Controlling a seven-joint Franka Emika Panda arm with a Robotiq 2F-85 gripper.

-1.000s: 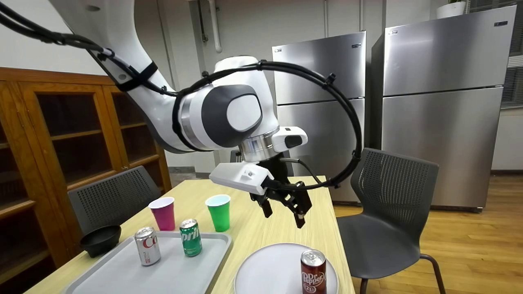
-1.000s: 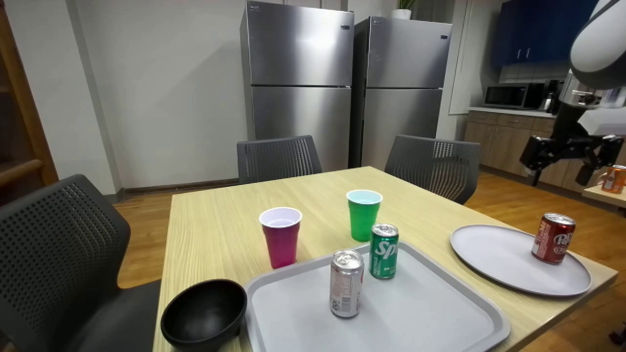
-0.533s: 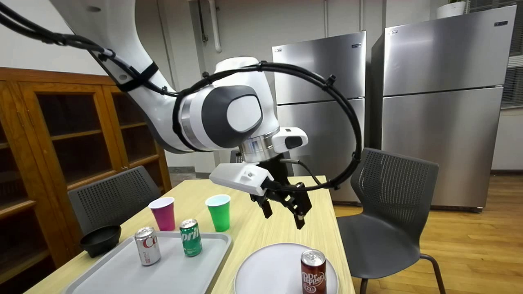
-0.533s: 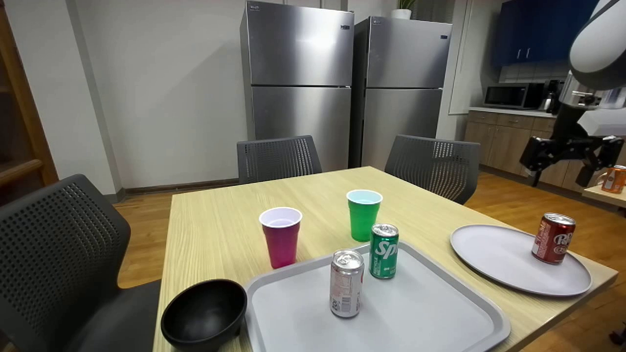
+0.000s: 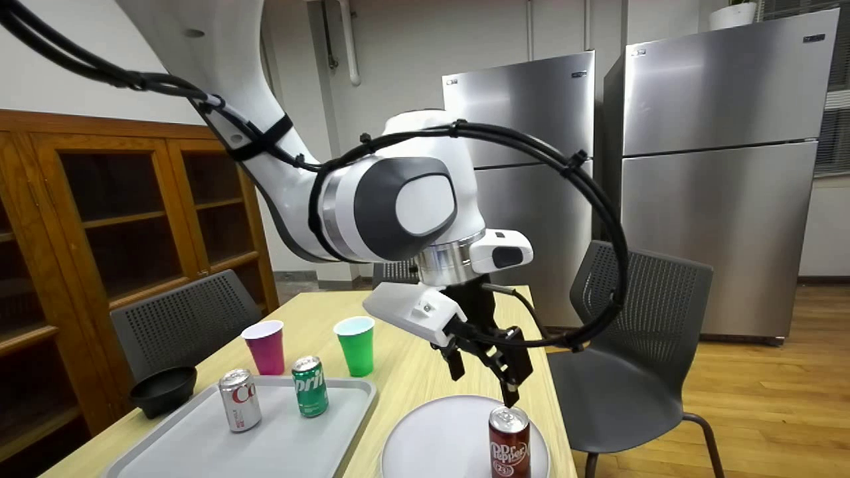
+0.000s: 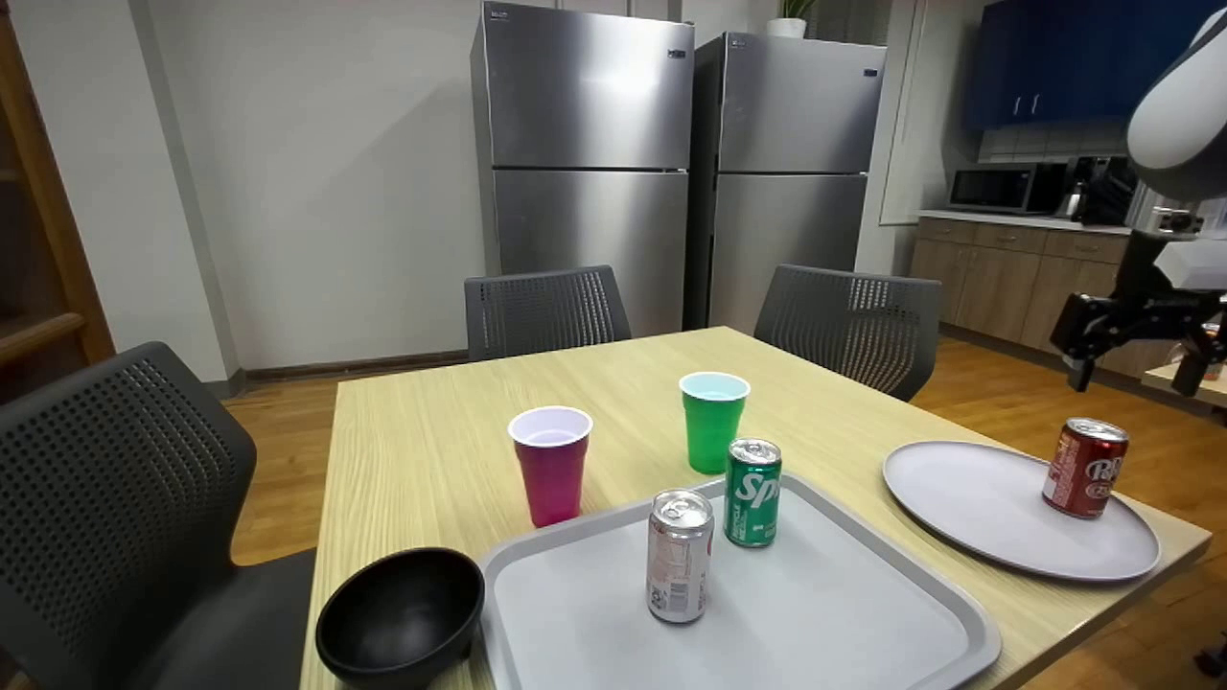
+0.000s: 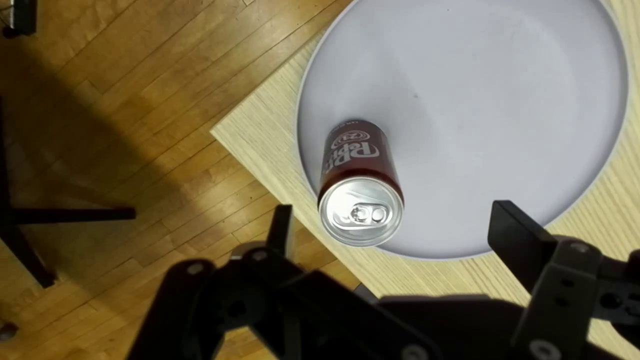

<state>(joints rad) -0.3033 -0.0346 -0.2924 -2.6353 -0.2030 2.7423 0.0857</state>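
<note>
Hovering over a round, pale grey plate (image 6: 968, 498) at a corner of the light wooden table (image 6: 431, 450), the black two-fingered gripper (image 5: 483, 388) has its fingers (image 7: 517, 242) spread wide. Below and apart from them, a dark-red cylindrical metal Dr Pepper can (image 7: 360, 182) stands upright near the plate's rim. Near the plate, a grey rectangular tray (image 6: 834, 613) carries a silver metal can (image 6: 680, 565) and a green metal Sprite can (image 6: 752, 494).
</note>
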